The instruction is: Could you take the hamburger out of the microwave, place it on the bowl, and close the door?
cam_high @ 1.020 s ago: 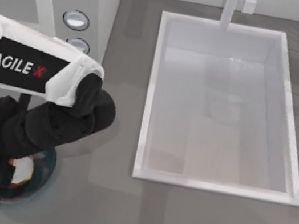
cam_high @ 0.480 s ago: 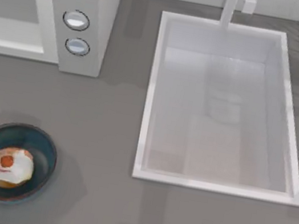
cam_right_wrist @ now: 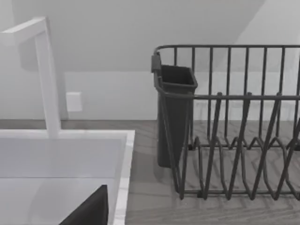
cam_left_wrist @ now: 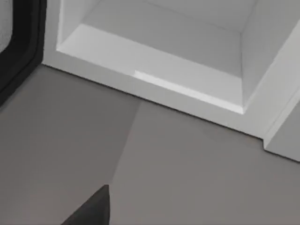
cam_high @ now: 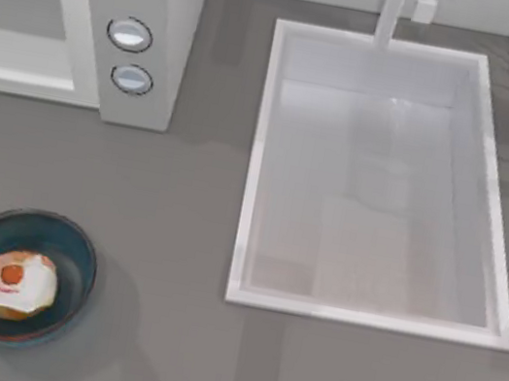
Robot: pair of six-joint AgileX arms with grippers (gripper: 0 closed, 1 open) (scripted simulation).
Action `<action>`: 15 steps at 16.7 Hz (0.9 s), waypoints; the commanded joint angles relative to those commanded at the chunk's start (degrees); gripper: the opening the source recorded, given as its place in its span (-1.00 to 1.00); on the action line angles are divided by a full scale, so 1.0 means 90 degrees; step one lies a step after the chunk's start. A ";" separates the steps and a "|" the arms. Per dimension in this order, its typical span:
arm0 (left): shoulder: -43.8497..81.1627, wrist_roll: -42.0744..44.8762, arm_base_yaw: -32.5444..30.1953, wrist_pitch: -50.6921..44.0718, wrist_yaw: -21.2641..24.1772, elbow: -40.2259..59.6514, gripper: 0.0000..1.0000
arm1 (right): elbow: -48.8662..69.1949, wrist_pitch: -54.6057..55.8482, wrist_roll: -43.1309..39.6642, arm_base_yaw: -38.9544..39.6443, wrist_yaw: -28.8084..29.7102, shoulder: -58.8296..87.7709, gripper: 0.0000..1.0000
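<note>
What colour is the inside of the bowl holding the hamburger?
Dark teal inside the bowl, with a thin reddish-brown rim; the top view shows it best.

Your top view looks straight down on the grey bench point(cam_high: 167, 353). Your left wrist view sits close to the big white microwave's point(cam_left_wrist: 187, 70) open grey cavity, shared with the top view. Your right wrist view faces the dark wire dish rack point(cam_right_wrist: 234, 140) and the white rectangular sink point(cam_right_wrist: 61, 159), shared likewise.

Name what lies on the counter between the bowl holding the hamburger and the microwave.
Nothing: in the top view, bare grey counter separates the bowl, with the hamburger inside, from the microwave.
</note>
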 joint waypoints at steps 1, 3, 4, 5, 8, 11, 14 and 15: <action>-0.0453 0.0487 0.0069 0.0209 0.0186 -0.0182 1.00 | 0.0000 0.0000 0.0000 0.0000 0.0000 0.0000 1.00; -0.1173 0.1266 0.0165 0.0522 0.0501 -0.0463 1.00 | 0.0000 0.0000 0.0000 0.0000 0.0000 0.0000 1.00; -0.1440 0.1556 0.0194 0.0626 0.0624 -0.0562 1.00 | 0.0000 0.0000 0.0000 0.0000 0.0000 0.0000 1.00; -0.1643 0.1779 0.0213 0.0698 0.0721 -0.0633 1.00 | 0.0000 0.0000 0.0000 0.0000 0.0000 0.0000 1.00; -0.1866 0.2025 0.0227 0.0767 0.0830 -0.0704 1.00 | 0.0000 0.0000 0.0000 0.0000 0.0000 0.0000 1.00; -0.1866 0.2025 0.0227 0.0767 0.0830 -0.0704 1.00 | 0.0000 0.0000 0.0000 0.0000 0.0000 0.0000 1.00; -0.1866 0.2025 0.0227 0.0767 0.0830 -0.0704 0.70 | 0.0000 0.0000 0.0000 0.0000 0.0000 0.0000 1.00; -0.1866 0.2025 0.0227 0.0767 0.0830 -0.0704 0.55 | 0.0000 0.0000 0.0000 0.0000 0.0000 0.0000 1.00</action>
